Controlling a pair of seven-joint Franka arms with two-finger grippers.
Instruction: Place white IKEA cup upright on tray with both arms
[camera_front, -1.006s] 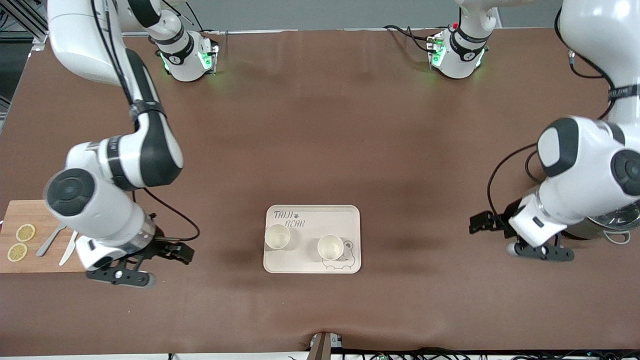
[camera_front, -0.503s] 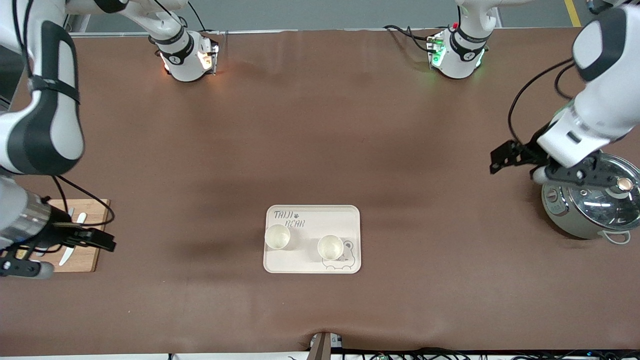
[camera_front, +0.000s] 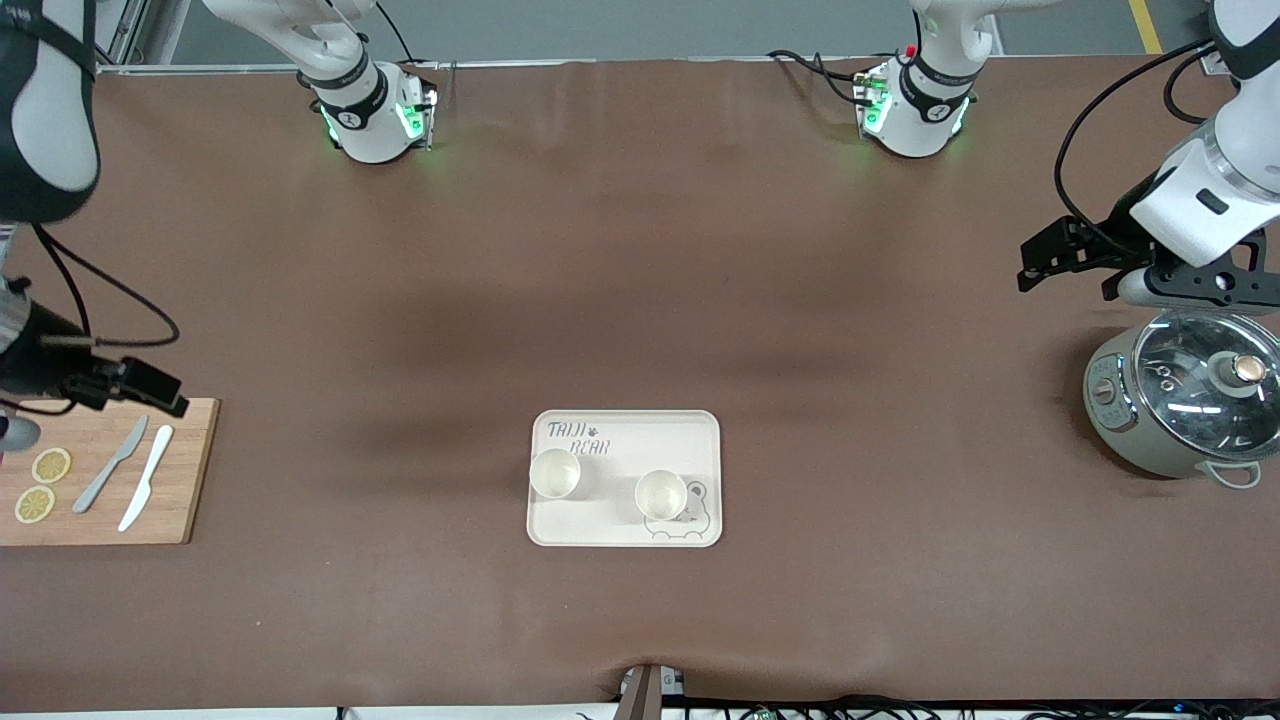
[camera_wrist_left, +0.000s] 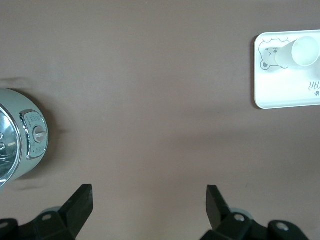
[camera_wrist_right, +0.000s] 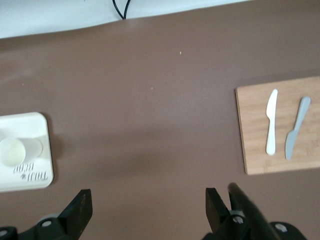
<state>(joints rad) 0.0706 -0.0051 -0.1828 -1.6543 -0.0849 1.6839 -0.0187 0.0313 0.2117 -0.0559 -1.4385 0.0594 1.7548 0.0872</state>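
Take the tray (camera_front: 624, 478) as your landmark: both white cups already stand on it, mouths up. One cup (camera_front: 555, 472) sits just under the "TAIJI BEAR" lettering, toward the right arm's end of the tray; the other cup (camera_front: 661, 494) sits beside the bear drawing, toward the left arm's end and slightly nearer the front camera. They are apart from each other and neither leans, so judging from how things lie, the placing looks done.

The relation that matters for you is distance: both arms are well away from the tray. Your left gripper (camera_front: 1195, 285) hangs out at the left arm's end of the table, over the bare cloth just beside the glass-lidded cooker (camera_front: 1185, 405). Its wrist view shows its fingers (camera_wrist_left: 80, 202) spread wide with nothing between them, and the tray with one cup at the edge of that picture. Your right gripper (camera_wrist_right: 145, 207) hangs at the table's other end, just over the edge of the wooden cutting board (camera_front: 190, 470) that carries two knives (camera_front: 130, 475) and lemon slices (camera_front: 42, 484); its fingers are likewise spread and empty.

Neither arm is clearly nearer the tray. An upright cup gives no long axis to line up with; if you do come back in, descend from above over the rim.
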